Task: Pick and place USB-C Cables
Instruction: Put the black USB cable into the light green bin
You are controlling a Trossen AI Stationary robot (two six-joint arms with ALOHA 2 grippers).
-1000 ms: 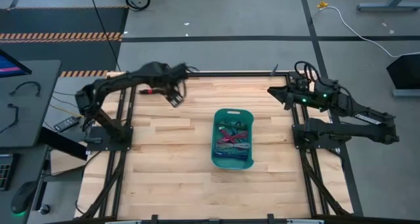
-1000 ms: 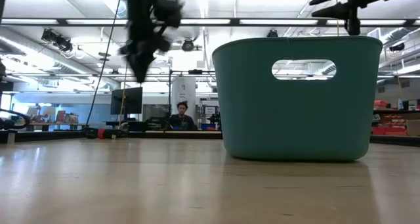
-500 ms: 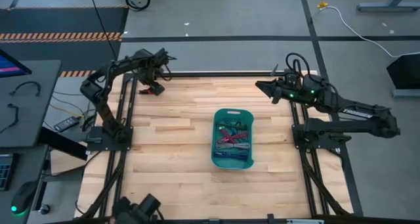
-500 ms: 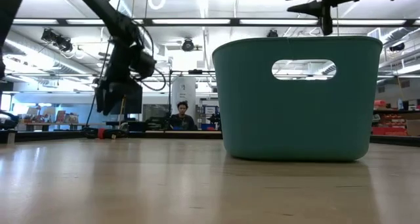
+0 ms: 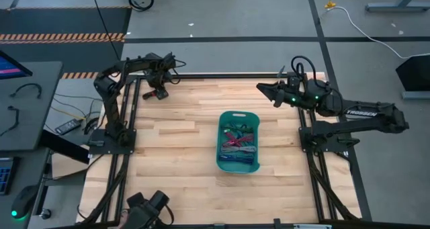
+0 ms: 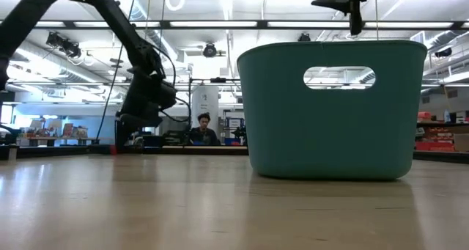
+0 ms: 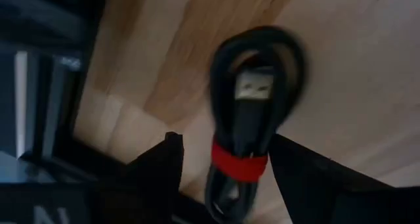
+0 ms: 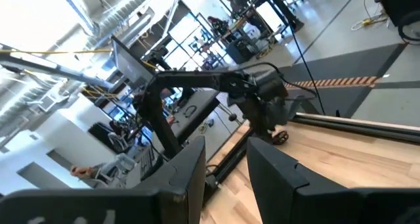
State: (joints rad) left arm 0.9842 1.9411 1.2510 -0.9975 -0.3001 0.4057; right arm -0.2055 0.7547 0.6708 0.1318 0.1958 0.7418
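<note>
A dark coiled USB-A cable with a red band lies flat on the wood near the table's far-left corner. My left gripper is low over it, open, with one finger on either side of the coil and apart from it. A teal basket stands mid-table and holds several coloured cable bundles. My right gripper hovers high near the far edge, right of the basket, open with a narrow gap and holding nothing.
In the low view the basket fills the centre right, and my left gripper hangs far behind it to the left. Black frame rails run along the table's left and right sides. A person sits beyond the far edge. Bare wood surrounds the basket.
My left gripper has swung from above the far middle of the table toward the far-left corner and come down from high to just above the table, over the red-banded cable. My right gripper has shifted toward the table's left, staying high.
</note>
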